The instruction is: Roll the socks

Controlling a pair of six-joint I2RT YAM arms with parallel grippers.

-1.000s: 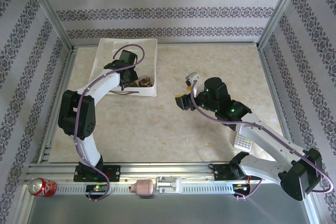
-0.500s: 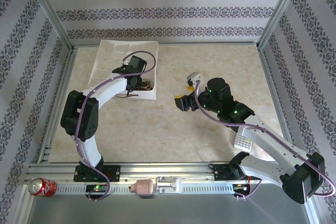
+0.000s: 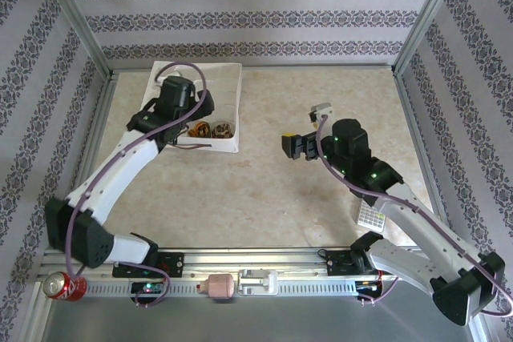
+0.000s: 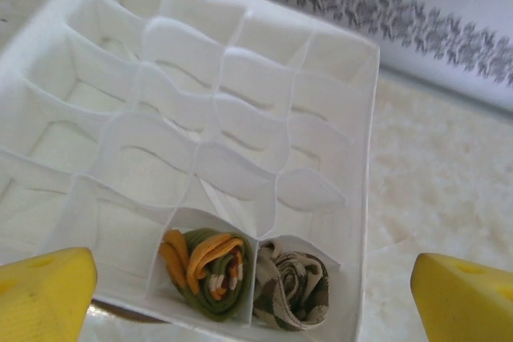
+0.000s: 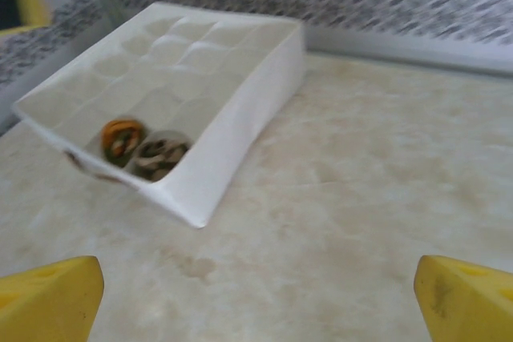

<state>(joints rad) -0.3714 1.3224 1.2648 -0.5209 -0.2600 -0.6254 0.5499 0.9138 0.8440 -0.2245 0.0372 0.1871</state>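
At the table's far left stands a white divided box (image 3: 227, 84), and both socks lie in it, each rolled, in two adjoining cells at its near right corner. The green sock (image 4: 204, 266) is on the left and the camouflage sock (image 4: 292, 290) on the right, with one divider between them.

Left gripper (image 4: 256, 292): over the box, jaws spread wide, holding nothing. Right gripper (image 5: 256, 298): over bare table (image 3: 264, 198), well apart from the box, jaws likewise spread and empty.

Assessment: rolling and stowing look complete, and the step in hand is judged to be getting clear of the box. Recommended practice:
- Lift the left gripper straight up before swinging it aside, so that no fingertip hooks a divider or drags a roll loose.
- Keep the jaws spread until they are above the rim.
- Keep the right arm out of the left arm's path.

Not verifiable:
- In the top view the left arm covers much of the box and its own fingers.
- The left wrist view cuts off the box's near wall.
- Whether the rolls are tucked tightly cannot be judged from the right wrist view.
- A dark strip under the box's near edge shows in the right wrist view, and I cannot tell what it is.
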